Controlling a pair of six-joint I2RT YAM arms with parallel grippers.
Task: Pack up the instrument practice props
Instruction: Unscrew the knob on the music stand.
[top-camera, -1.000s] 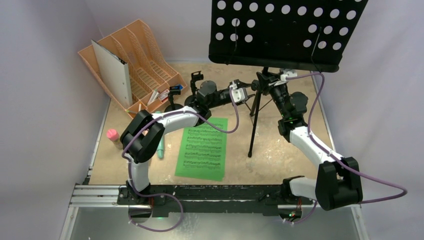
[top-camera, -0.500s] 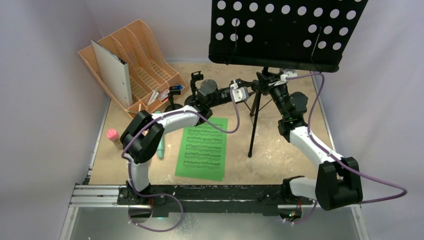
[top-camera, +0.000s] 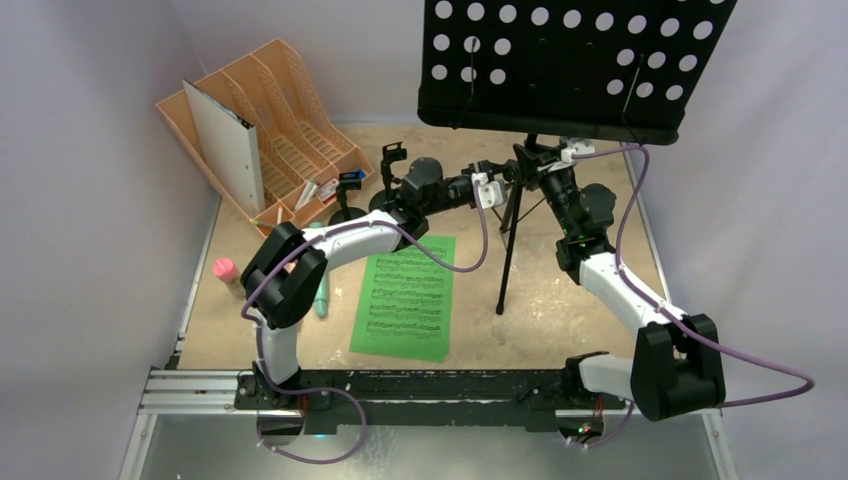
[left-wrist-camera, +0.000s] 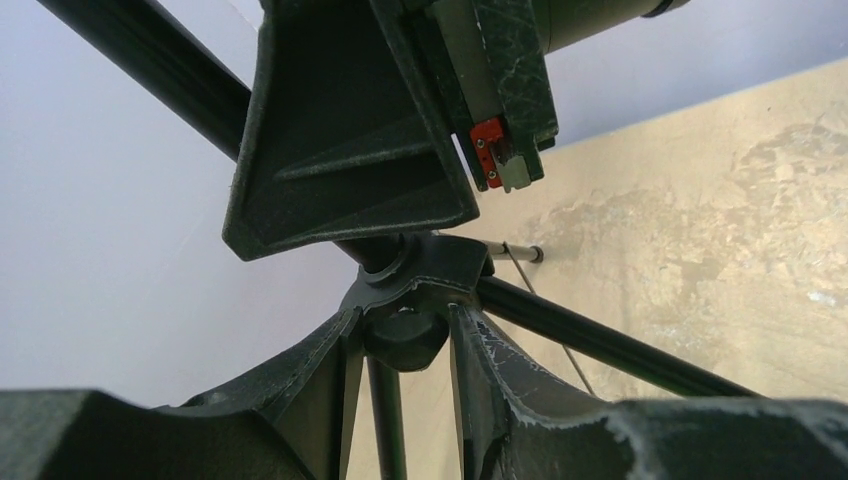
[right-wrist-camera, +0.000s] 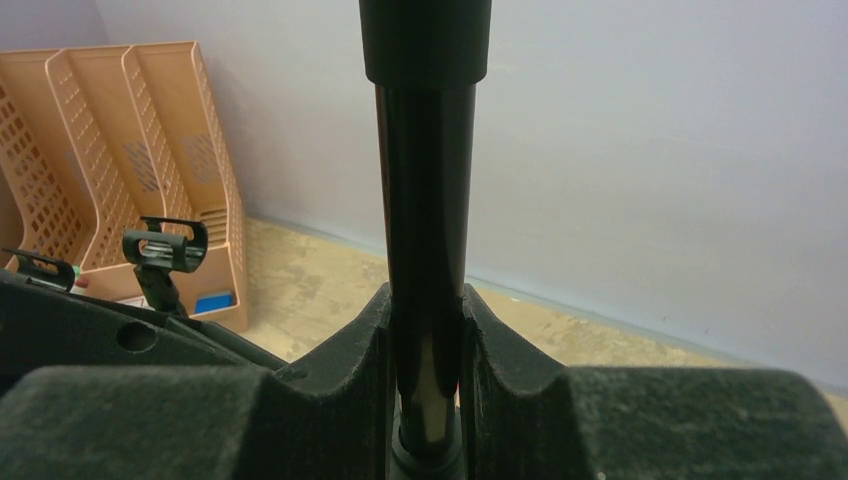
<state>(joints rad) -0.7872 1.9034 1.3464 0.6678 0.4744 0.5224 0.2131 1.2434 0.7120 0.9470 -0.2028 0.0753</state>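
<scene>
Tripod (top-camera: 507, 240) upright at back of worktop (top-camera: 570, 300). Right gripper (right-wrist-camera: 425, 340): fingers clamped on centre pole (right-wrist-camera: 425, 180). Left gripper (left-wrist-camera: 400, 400): fingers straddle knob on leg hub (left-wrist-camera: 405, 300); I cannot tell if they bite. Step, I judge: collapsing the stand. Next I'd close on the knob and turn it.

The left arm (top-camera: 345, 238) and the right arm (top-camera: 622, 287) are each built of white links joined by bulky black joint housings. A thin purple cable (top-camera: 808, 380) loops from each base up to the wrist, and the fingers (right-wrist-camera: 200, 420) are matte black, rough-surfaced and scuffed
</scene>
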